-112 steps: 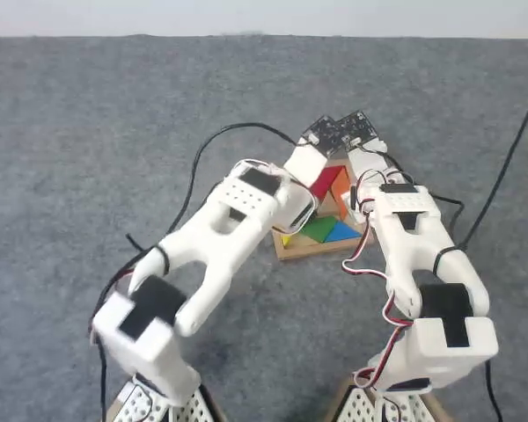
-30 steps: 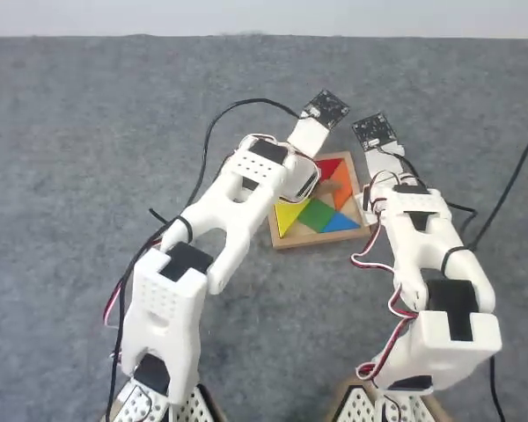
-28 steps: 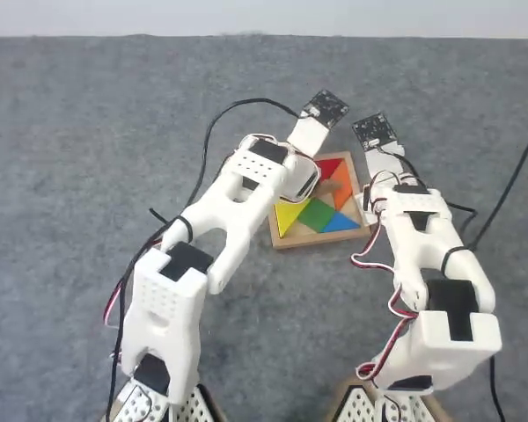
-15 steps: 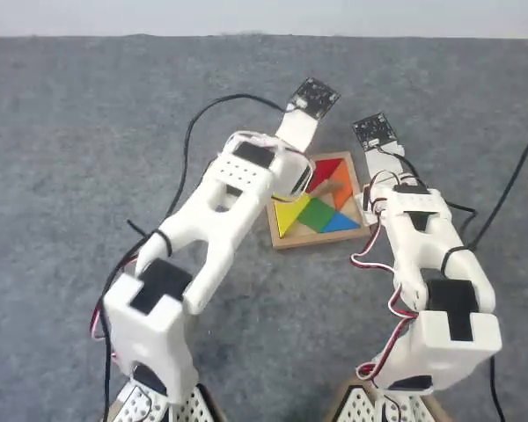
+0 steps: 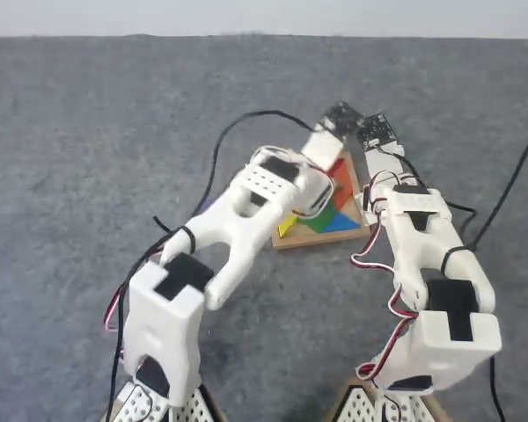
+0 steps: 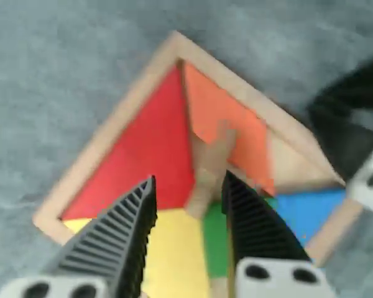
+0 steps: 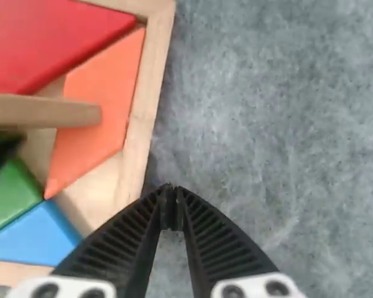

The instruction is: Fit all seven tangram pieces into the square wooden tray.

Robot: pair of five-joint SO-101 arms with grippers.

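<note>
the left gripper (image 6: 188,181) hangs over the square wooden tray (image 6: 110,133), fingers wide apart and empty, astride a plain wooden piece (image 6: 211,161) lying unseated across the orange piece (image 6: 227,118). four more coloured pieces (image 6: 152,149) look seated — a seventh can't be made out. the right gripper (image 7: 168,189), fingers pinched together on nothing, hangs over the counter (image 7: 267,93) just beside the tray.

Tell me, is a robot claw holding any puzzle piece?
No. The left gripper is open above the tray, gripping nothing; the right gripper is shut on nothing beside the tray.
</note>
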